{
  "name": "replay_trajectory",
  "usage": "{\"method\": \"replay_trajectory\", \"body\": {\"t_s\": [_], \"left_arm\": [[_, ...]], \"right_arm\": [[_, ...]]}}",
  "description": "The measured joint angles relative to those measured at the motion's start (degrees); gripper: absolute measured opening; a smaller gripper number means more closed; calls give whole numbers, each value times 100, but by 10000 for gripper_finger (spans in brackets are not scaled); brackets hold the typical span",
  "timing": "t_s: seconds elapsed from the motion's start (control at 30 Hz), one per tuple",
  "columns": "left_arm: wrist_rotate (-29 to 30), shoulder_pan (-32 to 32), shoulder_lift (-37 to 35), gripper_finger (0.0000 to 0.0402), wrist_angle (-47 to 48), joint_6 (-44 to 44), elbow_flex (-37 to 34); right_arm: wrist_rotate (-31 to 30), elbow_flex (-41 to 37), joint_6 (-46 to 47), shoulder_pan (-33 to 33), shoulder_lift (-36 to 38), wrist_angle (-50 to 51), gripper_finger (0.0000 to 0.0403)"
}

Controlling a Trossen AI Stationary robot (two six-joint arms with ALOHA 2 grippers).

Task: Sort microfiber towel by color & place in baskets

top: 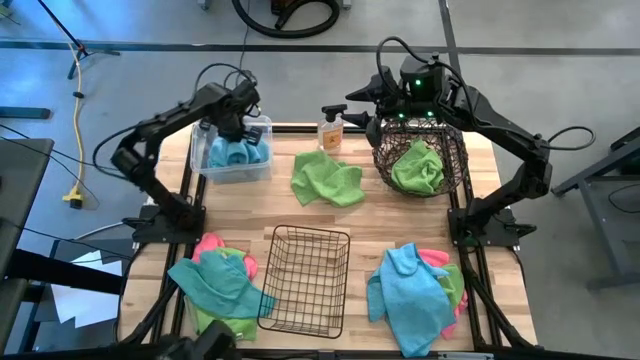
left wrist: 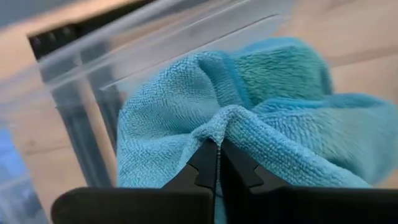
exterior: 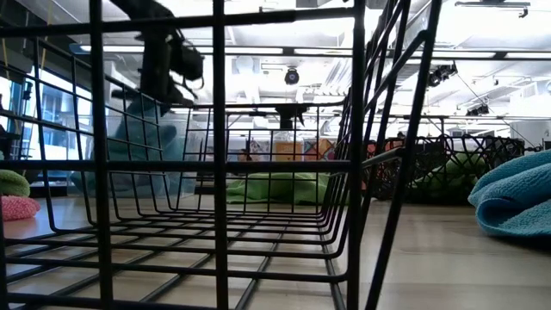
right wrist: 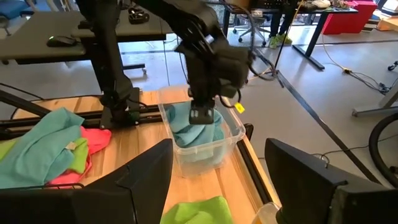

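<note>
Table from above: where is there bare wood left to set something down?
Bare wood lies between the clear bin and the loose green towel, and between the black wire basket and the right towel heap. The front corners are crowded with towel heaps, the left heap touching the basket.

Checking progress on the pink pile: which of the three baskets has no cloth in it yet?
The black wire-grid basket at the table's front middle. The clear bin holds blue cloth; the round woven basket holds green.
</note>
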State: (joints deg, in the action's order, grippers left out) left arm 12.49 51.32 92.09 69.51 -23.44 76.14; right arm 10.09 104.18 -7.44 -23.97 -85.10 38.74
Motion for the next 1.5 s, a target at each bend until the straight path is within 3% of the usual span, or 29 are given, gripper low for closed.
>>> {"method": "replay_trajectory", "body": {"t_s": [0.3,0.67,1.2,1.5], "left_arm": [[-501,197,757,0,-78,-369,-362],[-448,156,786,6,-973,-946,-626],[-674,234,485,141,-930,-1037,-650],[-634,538,-493,168,-949,-1123,-645]], "right_arm": [[-2,0,251,0,0,0,252],[-2,0,249,0,0,-2,252],[-4,0,-8,0,-2,-2,252],[-4,0,-121,0,-2,-4,252]]}}
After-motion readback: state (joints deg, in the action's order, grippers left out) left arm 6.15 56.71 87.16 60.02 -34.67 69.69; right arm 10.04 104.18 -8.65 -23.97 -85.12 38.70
